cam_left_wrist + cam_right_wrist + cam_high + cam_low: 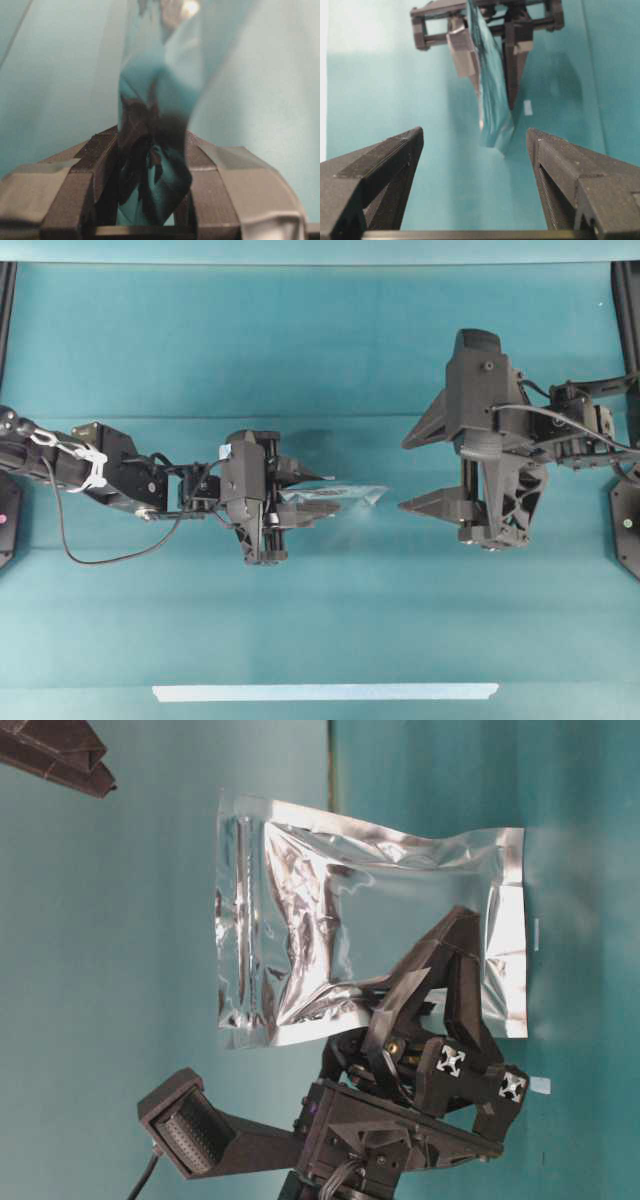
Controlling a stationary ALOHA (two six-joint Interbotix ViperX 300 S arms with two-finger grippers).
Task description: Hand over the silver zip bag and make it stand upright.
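Note:
The silver zip bag [345, 495] hangs in the air, held edge-on by one end in my left gripper [318, 493], which is shut on it. From table level the crinkled foil pouch [370, 920] shows its broad face, with the left gripper [455, 935] clamped over its side seal. In the left wrist view the foil [155, 165] fills the gap between the pads. My right gripper [403, 475] stands open just beyond the bag's free end, apart from it. In the right wrist view the bag [492, 100] hangs ahead of the open right gripper [475, 135], not between its fingers.
A long pale tape strip [325, 692] lies along the front of the teal table [320, 360]. A small white tape scrap [528, 107] lies on the table under the bag. Black frame posts [6, 300] stand at the back corners.

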